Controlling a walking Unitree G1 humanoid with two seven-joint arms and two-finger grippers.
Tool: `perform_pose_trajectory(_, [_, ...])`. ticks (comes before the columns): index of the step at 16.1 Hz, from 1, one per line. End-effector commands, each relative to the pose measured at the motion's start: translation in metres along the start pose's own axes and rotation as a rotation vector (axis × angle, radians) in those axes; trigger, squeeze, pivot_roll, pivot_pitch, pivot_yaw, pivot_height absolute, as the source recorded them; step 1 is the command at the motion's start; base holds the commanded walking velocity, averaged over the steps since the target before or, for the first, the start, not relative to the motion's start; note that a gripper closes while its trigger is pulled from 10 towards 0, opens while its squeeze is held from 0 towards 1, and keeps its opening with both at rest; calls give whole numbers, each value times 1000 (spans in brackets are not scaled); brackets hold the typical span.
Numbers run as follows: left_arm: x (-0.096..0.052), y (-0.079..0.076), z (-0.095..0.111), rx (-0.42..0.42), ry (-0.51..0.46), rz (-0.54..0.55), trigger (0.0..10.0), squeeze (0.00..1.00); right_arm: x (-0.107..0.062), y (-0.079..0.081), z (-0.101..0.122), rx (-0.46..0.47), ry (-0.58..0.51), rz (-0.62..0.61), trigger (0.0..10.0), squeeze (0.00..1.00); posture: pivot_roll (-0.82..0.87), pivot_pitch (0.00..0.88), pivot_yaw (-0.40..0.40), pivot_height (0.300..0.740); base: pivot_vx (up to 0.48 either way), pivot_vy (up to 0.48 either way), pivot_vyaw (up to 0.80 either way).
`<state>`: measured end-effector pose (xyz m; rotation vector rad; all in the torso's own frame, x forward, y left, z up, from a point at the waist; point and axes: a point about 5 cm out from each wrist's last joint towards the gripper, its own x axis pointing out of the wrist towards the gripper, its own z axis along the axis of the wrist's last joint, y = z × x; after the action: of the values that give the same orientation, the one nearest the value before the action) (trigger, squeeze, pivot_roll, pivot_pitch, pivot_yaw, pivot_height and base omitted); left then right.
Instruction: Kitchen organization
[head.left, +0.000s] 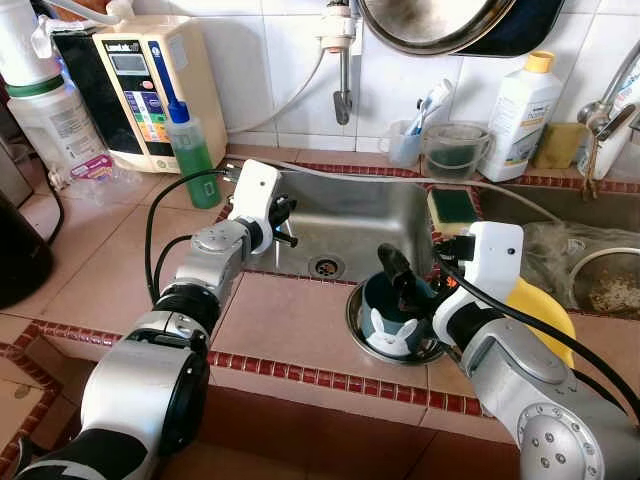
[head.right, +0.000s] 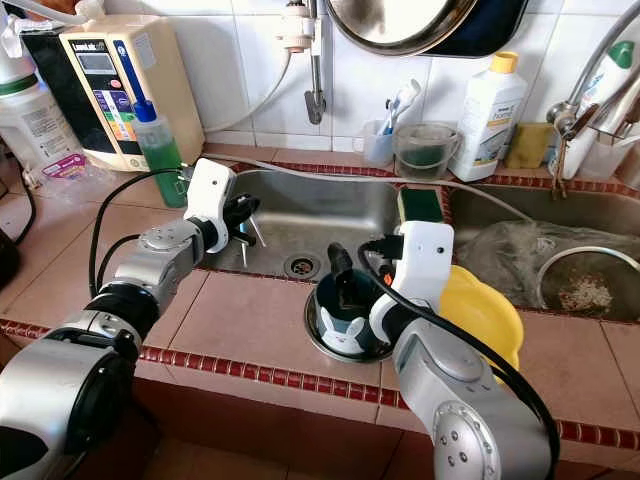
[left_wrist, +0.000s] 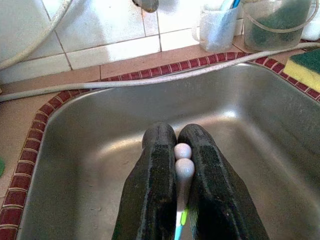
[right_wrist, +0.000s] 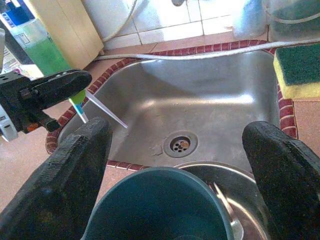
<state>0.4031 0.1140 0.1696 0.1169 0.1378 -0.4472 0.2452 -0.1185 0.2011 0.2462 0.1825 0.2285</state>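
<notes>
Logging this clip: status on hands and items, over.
Left hand shut on thin utensil over sink. Right hand open, above teal cup in steel bowl. Nothing blocking.

right tool (right_wrist: 180, 175) fingers spread | over teal cup (right_wrist: 160, 205) | sink (right_wrist: 210, 105) beyond

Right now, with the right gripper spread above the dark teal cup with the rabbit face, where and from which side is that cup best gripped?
Grip the dark teal cup with the rabbit face by its upper wall, just below the rim, coming from above. It stands upright, mouth open, inside the shallow steel bowl, whose rim blocks a low side approach. The open right gripper is still above the rim, so it must go lower before closing.
</notes>
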Motion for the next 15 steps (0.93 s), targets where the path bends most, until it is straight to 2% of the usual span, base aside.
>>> perform_pose_trajectory(1, [1,3,9,12,-15,6,10000,0,-3,2,1,11,-3,9,10000,0,-278,20,116,740,0,0,0])
perform_pose_trajectory(2, [2,2,9,-3,-20,-2,10000,90,-4,3,1,11,0,11,10000,0,-278,23,116,740,0,0,0])
perform_pose_trajectory(3, [2,2,10,-4,-21,-1,10000,1000,-4,3,1,12,1,11,10000,0,-278,23,116,740,0,0,0])
perform_pose_trajectory(15, [1,5,14,-34,-43,-9,10000,1000,-1,5,1,5,5,37,10000,0,-264,11,103,740,0,0,0])
